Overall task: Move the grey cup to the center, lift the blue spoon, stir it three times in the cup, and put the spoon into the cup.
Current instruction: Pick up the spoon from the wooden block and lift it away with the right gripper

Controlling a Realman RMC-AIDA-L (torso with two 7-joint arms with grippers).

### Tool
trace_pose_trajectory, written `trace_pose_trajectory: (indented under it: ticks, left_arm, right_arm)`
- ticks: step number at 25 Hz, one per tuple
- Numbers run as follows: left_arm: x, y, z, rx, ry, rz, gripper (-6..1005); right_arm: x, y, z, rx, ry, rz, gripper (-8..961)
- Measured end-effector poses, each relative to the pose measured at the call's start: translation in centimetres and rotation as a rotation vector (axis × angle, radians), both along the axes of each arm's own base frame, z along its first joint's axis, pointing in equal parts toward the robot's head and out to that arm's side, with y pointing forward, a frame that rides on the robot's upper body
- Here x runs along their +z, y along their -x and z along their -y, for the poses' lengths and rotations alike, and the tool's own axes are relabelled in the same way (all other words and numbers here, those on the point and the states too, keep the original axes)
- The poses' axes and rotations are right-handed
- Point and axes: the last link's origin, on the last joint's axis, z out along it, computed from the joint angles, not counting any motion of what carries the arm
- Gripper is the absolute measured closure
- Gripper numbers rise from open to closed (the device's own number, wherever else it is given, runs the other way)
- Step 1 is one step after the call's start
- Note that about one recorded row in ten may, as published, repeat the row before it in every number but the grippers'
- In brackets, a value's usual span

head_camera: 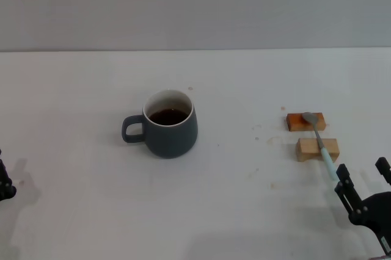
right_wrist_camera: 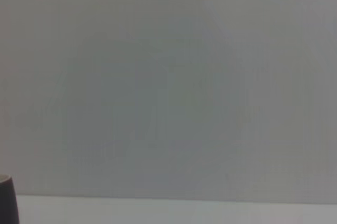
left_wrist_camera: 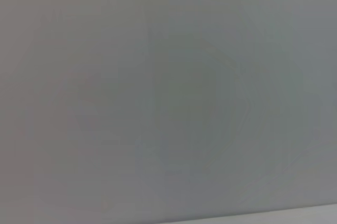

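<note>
Right gripper point(head_camera: 361, 182) is hovering with fingers apart just beside the handle tip of the blue spoon point(head_camera: 320, 139), which is lying bridged across two wooden blocks point(head_camera: 311, 135) on the desk point(head_camera: 73, 211). The spoon looks light, thin and slippery, so the raised pale handle seems the best grasp point. The grey cup point(head_camera: 165, 124), holding dark liquid, is sitting near centre and looks heavy; left gripper point(head_camera: 5, 180) is idling at the desk's left edge, fingers closed.

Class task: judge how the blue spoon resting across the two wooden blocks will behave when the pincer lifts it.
The blue spoon looks slim with a metal neck, so probably stiff and light. It bridges two wooden blocks, so a nudge might roll it off. Its smooth narrow handle may slip in the open right pincer.
</note>
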Motion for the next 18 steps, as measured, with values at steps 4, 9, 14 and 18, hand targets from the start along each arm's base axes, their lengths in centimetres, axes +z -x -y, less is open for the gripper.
trace_pose_trajectory:
  ticks: [4,9,14,18]
  left_arm:
    - [0.1,0.1,0.1,0.003,0.001,-0.006,1001]
    - [0.0,0.2,0.1,0.003,0.009,-0.010,1001]
    - [0.0,0.2,0.1,0.002,0.013,-0.011,1001]
    - [-0.1,0.2,0.2,0.004,0.014,-0.010,1001]
  right_arm:
    - [-0.3,-0.2,0.0,-0.013,0.020,0.003,238]
    - [-0.6,-0.2,-0.2,-0.021,0.039,0.006,237]
    - [-0.9,-0.2,-0.7,-0.025,0.061,0.012,237]
    - [-1.2,-0.2,-1.2,-0.028,0.079,0.017,237]
